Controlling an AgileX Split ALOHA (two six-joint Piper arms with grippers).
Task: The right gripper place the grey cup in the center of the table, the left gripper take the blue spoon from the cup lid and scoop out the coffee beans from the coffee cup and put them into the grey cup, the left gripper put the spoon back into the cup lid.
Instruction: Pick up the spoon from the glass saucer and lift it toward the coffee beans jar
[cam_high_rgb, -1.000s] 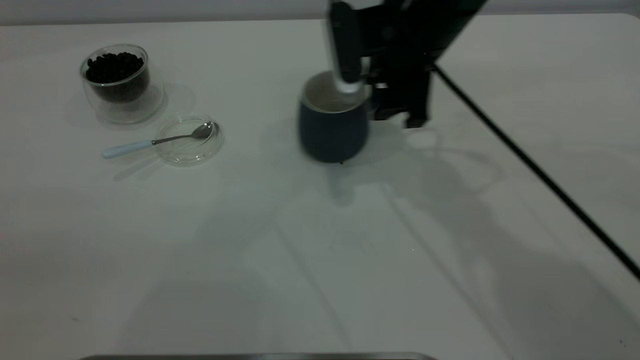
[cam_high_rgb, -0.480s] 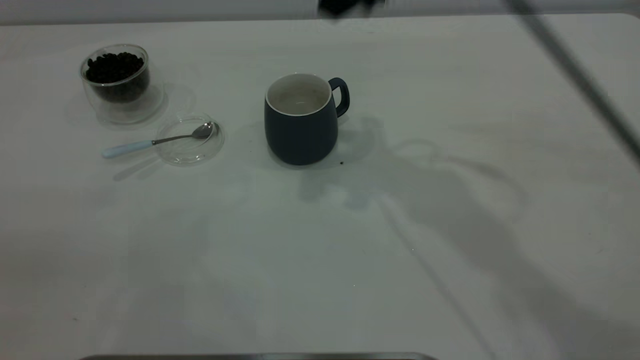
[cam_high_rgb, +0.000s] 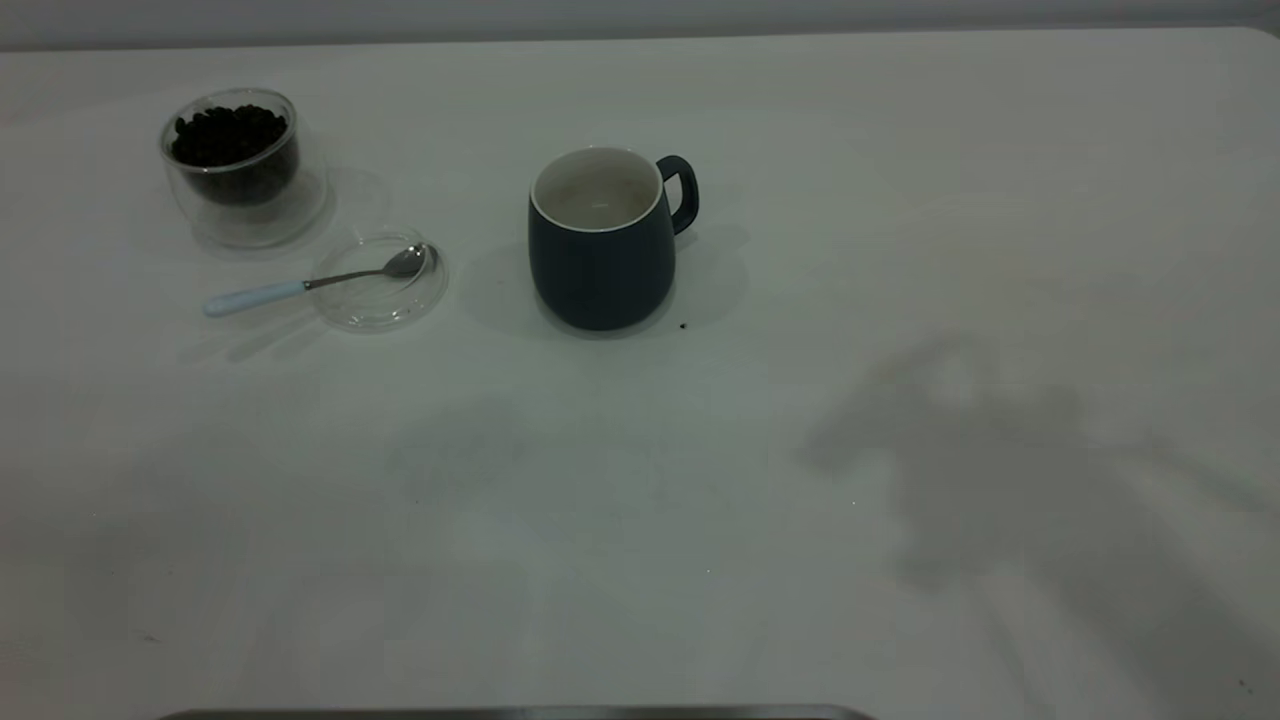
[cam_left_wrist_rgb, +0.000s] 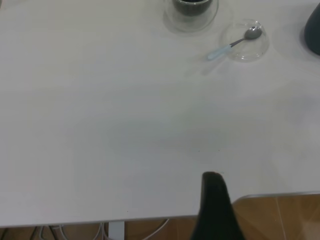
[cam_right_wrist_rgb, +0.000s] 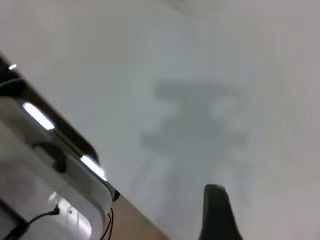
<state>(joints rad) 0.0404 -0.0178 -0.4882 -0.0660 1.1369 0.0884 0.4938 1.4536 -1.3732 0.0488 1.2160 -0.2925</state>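
The grey cup (cam_high_rgb: 603, 240) stands upright near the middle of the table (cam_high_rgb: 640, 520), handle toward the back right, with nothing holding it. At the far left the coffee cup (cam_high_rgb: 237, 165) holds coffee beans (cam_high_rgb: 230, 135). In front of it the blue spoon (cam_high_rgb: 310, 283) rests with its bowl in the cup lid (cam_high_rgb: 380, 282). Neither arm shows in the exterior view. My left gripper (cam_left_wrist_rgb: 215, 200) hovers over the table's near edge, far from the spoon (cam_left_wrist_rgb: 232, 44), lid (cam_left_wrist_rgb: 245, 40) and coffee cup (cam_left_wrist_rgb: 192, 12). My right gripper (cam_right_wrist_rgb: 217, 212) hangs above bare table, holding nothing.
A tiny dark speck (cam_high_rgb: 683, 325) lies by the grey cup's base. An arm's shadow (cam_high_rgb: 980, 470) falls on the table's front right. The left wrist view shows the table's front edge over a wooden floor (cam_left_wrist_rgb: 280, 215). A white housing (cam_right_wrist_rgb: 45, 200) sits beyond the table edge.
The right gripper moved away from the grey cup and rose out of the exterior view. The cup now stands free, slightly left of where it was before. The arm's shadow slid right and forward.
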